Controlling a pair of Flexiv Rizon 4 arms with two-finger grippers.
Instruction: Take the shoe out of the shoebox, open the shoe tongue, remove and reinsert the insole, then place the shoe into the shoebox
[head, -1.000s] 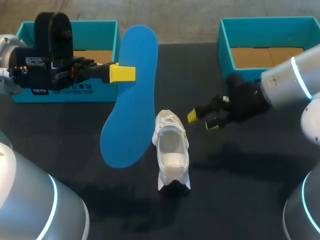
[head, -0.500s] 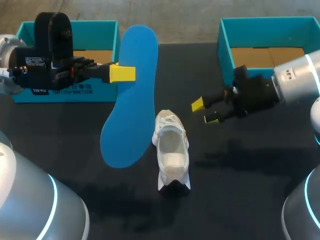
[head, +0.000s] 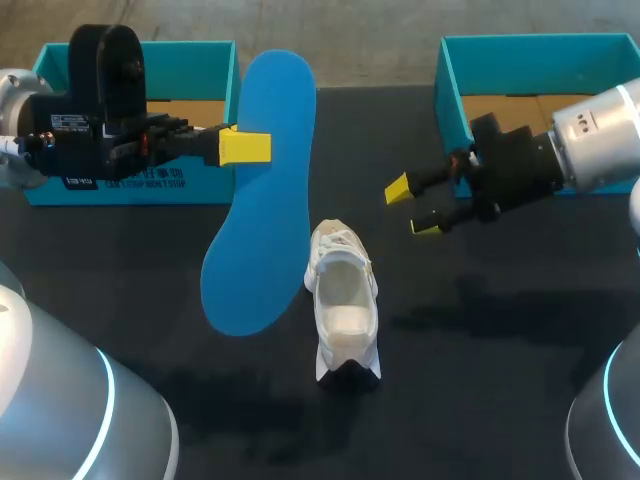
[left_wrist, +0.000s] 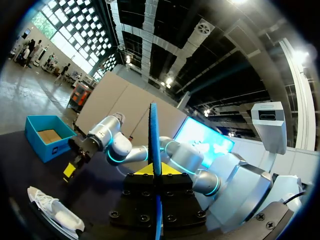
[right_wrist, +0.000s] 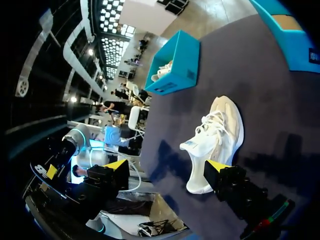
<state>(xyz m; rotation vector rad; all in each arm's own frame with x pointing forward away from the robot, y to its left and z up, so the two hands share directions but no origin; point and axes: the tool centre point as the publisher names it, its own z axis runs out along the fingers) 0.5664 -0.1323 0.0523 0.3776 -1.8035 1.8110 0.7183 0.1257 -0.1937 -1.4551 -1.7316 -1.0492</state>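
Pulled back since the earlier frames, upward and rightward off the shoe toward the right shoebox: right fingers, parted wide, holding nothing. No shift elsewhere.

Lower centre, nearest: white shoe standing on its sole on the dark bench, mouth upward, tongue laid forward, inside apparently bare; judged ready to take the insole again.

Left of and above the shoe: blue insole, held flat-face toward the head camera and clear of the bench, lower end just beside the shoe, upper end in front of the left shoebox. Pinched near its upper part by the left fingers, closed on it from both sides; seen edge-on between the tips in the left wrist view. Probably parked so to keep it clean and leave the shoe free for approach.

Upper corners, farthest: both teal boxes open, the right one nearest the empty fingers, likely the final destination.
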